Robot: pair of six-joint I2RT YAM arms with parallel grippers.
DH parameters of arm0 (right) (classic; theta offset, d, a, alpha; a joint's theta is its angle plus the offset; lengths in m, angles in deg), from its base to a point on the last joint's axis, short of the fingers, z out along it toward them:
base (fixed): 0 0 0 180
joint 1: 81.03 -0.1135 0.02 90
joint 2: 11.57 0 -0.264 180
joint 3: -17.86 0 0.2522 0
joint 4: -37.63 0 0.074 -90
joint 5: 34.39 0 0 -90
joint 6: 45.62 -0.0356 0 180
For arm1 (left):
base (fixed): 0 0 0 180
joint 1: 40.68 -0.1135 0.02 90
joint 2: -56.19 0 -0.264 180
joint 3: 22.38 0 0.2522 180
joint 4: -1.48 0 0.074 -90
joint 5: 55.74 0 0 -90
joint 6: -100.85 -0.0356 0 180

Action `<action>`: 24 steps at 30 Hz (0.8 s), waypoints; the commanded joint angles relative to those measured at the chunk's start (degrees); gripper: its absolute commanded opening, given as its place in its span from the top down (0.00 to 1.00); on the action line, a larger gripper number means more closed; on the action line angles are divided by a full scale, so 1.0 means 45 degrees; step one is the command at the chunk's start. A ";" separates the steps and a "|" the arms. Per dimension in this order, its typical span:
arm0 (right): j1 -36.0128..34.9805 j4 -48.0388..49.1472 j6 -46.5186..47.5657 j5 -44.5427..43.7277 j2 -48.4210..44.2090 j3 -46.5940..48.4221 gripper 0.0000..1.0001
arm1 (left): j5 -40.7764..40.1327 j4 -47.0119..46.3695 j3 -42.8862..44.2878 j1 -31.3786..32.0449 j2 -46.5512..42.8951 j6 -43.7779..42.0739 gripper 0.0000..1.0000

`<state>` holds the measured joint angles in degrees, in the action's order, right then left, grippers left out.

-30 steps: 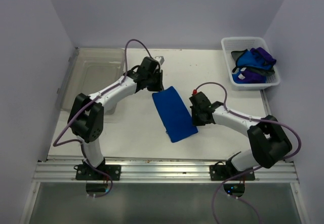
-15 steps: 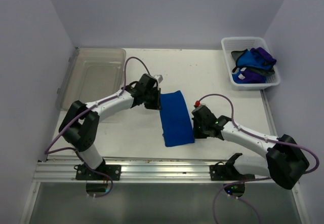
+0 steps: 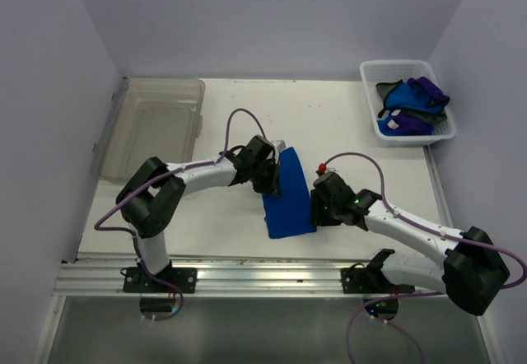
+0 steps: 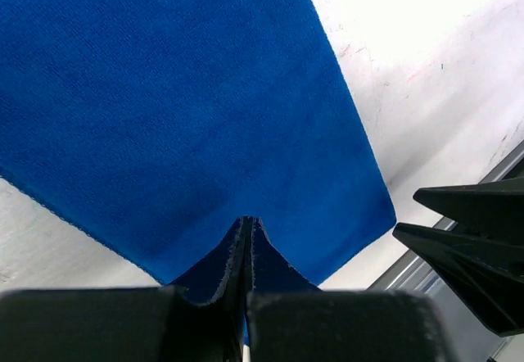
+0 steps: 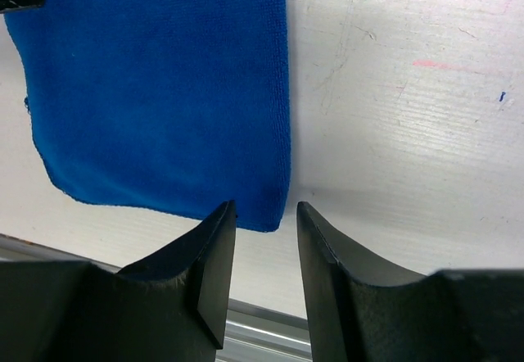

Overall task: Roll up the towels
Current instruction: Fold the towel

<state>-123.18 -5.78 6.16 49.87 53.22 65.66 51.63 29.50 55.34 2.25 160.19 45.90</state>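
Laying-out step, by the look: blue towel [image 3: 290,203] flat on tabletop [image 3: 346,125] near front edge, left hand [image 4: 246,235] shut but empty above it, right hand [image 5: 260,214] released beside a corner; next probably needs both gripping one end to roll.

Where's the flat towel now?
Top view: blue towel centred by the front rail, left claw shut but empty over its middle, right claw open at its near-right corner.

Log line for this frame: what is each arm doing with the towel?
left gripper: shut but empty over blue towel | right gripper: open at towel's near corner | towel: not yet rolled
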 commanded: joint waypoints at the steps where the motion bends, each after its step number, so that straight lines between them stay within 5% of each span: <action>1: -0.0086 -0.0110 -0.0063 0.0103 -0.0336 -0.0065 0.60 | -0.0010 -0.0552 -0.0014 0.0301 -0.0413 0.0297 1.00; 8: -0.0086 0.0573 -0.0101 0.0786 0.0034 -0.0416 0.61 | -0.2314 0.0325 -0.1965 0.0946 -0.3578 0.1933 1.00; 15: -0.0106 0.0846 -0.0160 0.0806 0.0288 -0.0612 0.65 | -0.2336 -0.0687 -0.4094 0.2038 -0.4559 0.3832 0.51; 24: -0.0067 0.1315 -0.0218 0.0709 0.0464 -0.1139 0.67 | -0.3292 -0.1372 -0.4936 0.2470 -0.3836 0.4907 0.50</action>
<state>-123.40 -1.92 5.90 52.43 54.91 61.42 40.13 27.82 34.05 13.14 142.53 64.72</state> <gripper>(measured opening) 0.332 0.497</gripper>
